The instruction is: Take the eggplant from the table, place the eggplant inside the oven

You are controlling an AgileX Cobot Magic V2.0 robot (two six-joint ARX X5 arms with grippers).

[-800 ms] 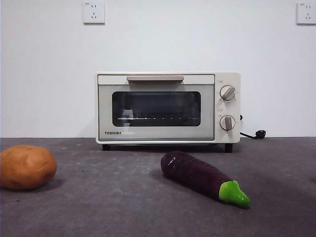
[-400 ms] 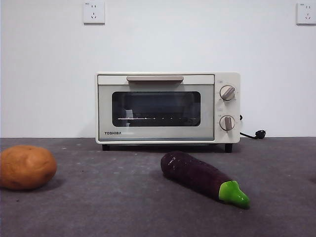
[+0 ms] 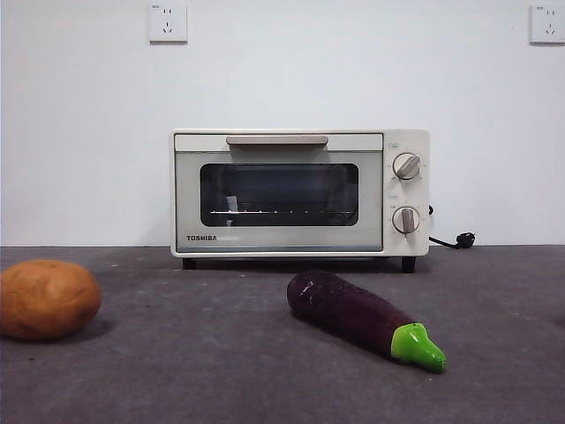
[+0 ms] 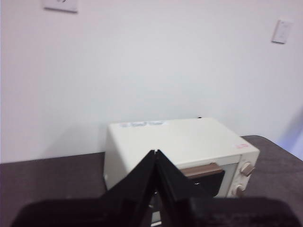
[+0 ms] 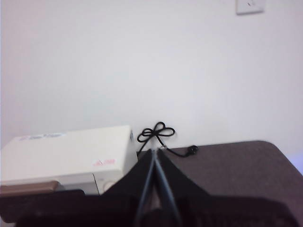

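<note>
Eggplant: the eggplant (image 3: 353, 314) lies on its side on the surface (image 3: 221, 371), in front of the oven and a little toward its knob side, apart from it. Its dark purple body points back toward the oven; the lime-green stem cap (image 3: 417, 346) points to the near right of the front view. Nothing touches it.

Surface: dark grey and matte, spanning the whole foreground of the front view.

Oven: the oven (image 3: 300, 193) stands at the back of the surface against the white wall, door closed (the wire rack shows through the glass window). The bar handle (image 3: 277, 140) runs along the top of the door, and two round knobs (image 3: 406, 166) sit one above the other on the right panel. The "TOSHIBA" name is printed at the door's lower left.

Potato: a round brown potato (image 3: 48, 299) rests on the surface at the far left of the front view, well apart from the eggplant.

Cable: a black power cable (image 3: 455, 239) lies behind the oven's right side; the right wrist view shows it looped against the wall.

Wall: two white sockets, one (image 3: 168, 22) above the oven's left side, one at the top right corner.

Left pincer: the left pincer (image 4: 156, 156) is held high, facing the oven's top and handle, jaws clenched tip to tip, holding nothing.

Right pincer: the right pincer (image 5: 154, 153) is likewise raised, beside the oven's knob end, jaws pressed together and empty.
</note>
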